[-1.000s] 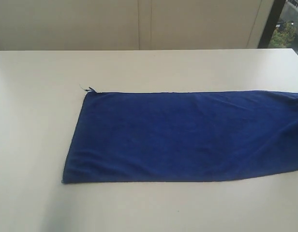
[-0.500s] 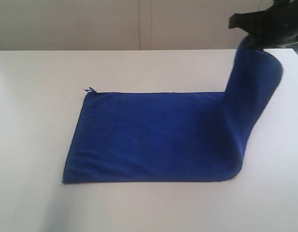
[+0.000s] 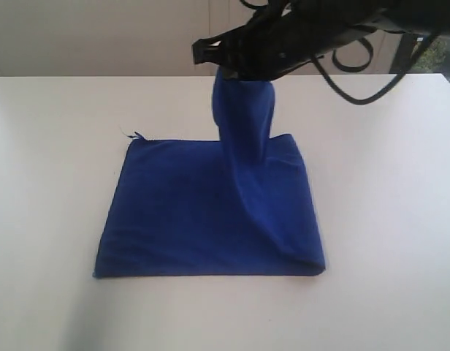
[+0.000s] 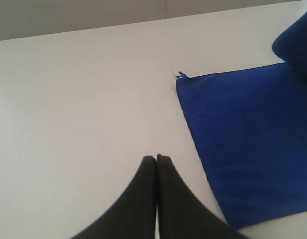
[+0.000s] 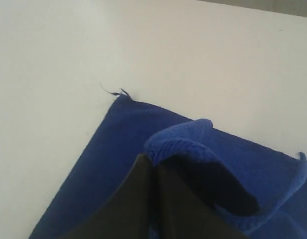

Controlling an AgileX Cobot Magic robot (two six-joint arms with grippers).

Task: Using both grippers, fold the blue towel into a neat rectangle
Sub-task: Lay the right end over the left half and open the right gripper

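The blue towel [image 3: 188,212] lies on the white table [image 3: 50,146], its left part flat and its right end lifted in a hanging column [image 3: 243,117]. My right gripper [image 3: 225,66] is shut on that lifted end, high above the middle of the cloth; the right wrist view shows my right gripper [image 5: 154,164] pinching a bunched fold of the blue towel [image 5: 188,144]. A loose thread [image 3: 130,134] sticks out at the far left corner. My left gripper [image 4: 156,160] is shut and holds nothing, hovering over bare table beside the blue towel's [image 4: 243,139] left edge. It is out of the exterior view.
The right arm's black body and cables [image 3: 342,36] stretch across the top of the exterior view. A pale wall [image 3: 101,36] runs behind the table's far edge, with a window strip [image 3: 429,51] at the far right.
The right gripper has carried the towel's right end up and far to the left, so the fold line moved leftward and the flat part shortened. The left part of the towel has not shifted.
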